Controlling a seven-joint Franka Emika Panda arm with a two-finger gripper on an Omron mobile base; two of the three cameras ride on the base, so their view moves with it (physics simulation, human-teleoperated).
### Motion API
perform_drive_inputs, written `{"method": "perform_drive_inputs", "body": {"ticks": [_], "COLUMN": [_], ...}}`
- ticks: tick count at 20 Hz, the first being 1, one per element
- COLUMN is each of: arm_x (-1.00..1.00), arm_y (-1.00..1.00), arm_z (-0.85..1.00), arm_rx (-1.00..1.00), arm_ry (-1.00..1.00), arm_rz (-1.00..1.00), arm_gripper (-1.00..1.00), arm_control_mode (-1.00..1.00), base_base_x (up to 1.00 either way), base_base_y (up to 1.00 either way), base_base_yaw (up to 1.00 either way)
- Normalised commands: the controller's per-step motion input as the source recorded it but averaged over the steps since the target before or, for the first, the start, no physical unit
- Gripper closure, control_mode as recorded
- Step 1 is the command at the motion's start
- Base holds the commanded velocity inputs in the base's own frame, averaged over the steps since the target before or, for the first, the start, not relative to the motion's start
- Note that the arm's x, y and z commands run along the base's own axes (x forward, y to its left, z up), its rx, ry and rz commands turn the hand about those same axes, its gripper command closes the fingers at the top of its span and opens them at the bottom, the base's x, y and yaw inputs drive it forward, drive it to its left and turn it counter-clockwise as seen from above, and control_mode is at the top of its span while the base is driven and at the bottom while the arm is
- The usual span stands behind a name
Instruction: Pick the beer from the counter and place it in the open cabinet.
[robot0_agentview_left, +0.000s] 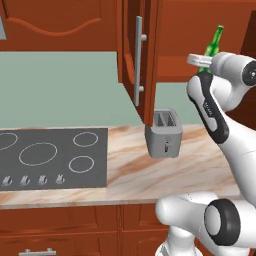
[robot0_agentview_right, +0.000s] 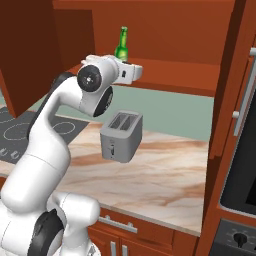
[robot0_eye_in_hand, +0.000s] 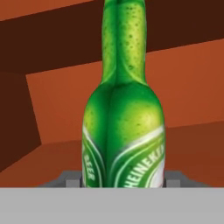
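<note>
The end effector (robot0_agentview_right: 131, 71), a white blocky hand with small dark tips, is clenched around the lower body of the beer (robot0_agentview_right: 121, 45), raised at the mouth of the open cabinet (robot0_agentview_right: 165, 35). The bottle is glossy green glass, upright, with a slim neck, rounded shoulders and a pale curved label. The cabinet is smooth reddish-brown wood; its door (robot0_agentview_left: 141, 55) carries a long silver bar handle (robot0_agentview_left: 139, 54). Below, a boxy grey toaster (robot0_agentview_right: 121, 136) sits on the veined beige-pink table (robot0_agentview_right: 165, 170).
</note>
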Motion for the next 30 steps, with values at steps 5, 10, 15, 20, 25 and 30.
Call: {"method": "perform_drive_inputs", "body": {"ticks": [5,10,15,20,25,30], "arm_x": [0.15,0.09,0.21,0.39,0.47,0.44], "arm_y": [0.0,0.0,0.0,0.0,0.0,0.0], "arm_z": [0.0,0.03,0.1,0.02,0.0,0.0], "arm_rx": [-0.09,-0.13,-0.11,-0.05,-0.03,-0.01], "arm_ry": [0.0,0.0,0.02,0.04,0.04,0.02], "arm_rz": [0.0,0.0,0.0,0.0,0.0,0.0], "arm_gripper": [1.0,1.0,1.0,1.0,1.0,1.0], "arm_control_mode": [-1.0,-1.0,-1.0,-1.0,-1.0,-1.0], "base_base_x": [0.0,0.0,0.0,0.0,0.0,0.0], "base_base_y": [0.0,0.0,0.0,0.0,0.0,0.0], "base_base_yaw": [0.0,0.0,0.0,0.0,0.0,0.0]}}
